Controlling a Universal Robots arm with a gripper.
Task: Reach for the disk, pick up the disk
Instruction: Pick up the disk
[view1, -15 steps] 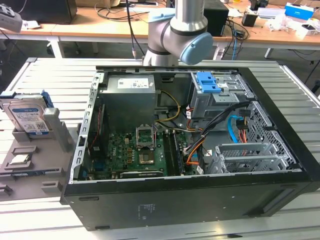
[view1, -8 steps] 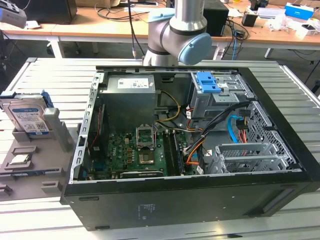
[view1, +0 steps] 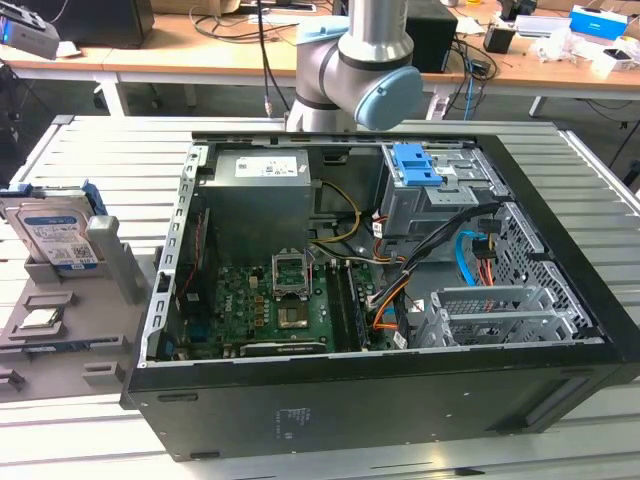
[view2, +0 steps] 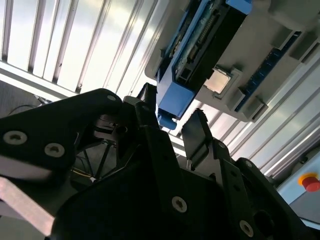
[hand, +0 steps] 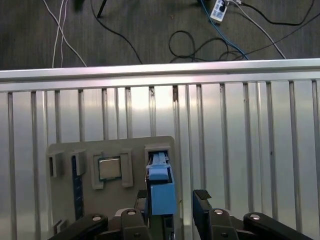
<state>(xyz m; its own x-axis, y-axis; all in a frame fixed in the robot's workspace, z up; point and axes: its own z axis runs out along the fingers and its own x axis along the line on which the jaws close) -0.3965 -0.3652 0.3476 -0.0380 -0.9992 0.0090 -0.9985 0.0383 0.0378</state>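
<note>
The gripper (hand: 172, 200), jaws spread apart, hangs above the disk (hand: 161, 186) without touching it, the disk's blue-framed edge lined up between them as it stands upright in the grey holder (hand: 62, 197), beside the processor chip (hand: 109, 168).

The gripper (view2: 172, 106) stands spread above the disk (view2: 202, 40), at its blue end, seemingly not touching.

open claw (hand: 171, 195) above upright disk (hand: 161, 187), chip (hand: 109, 168) just beside, bare table (hand: 250, 150) opposite
</note>
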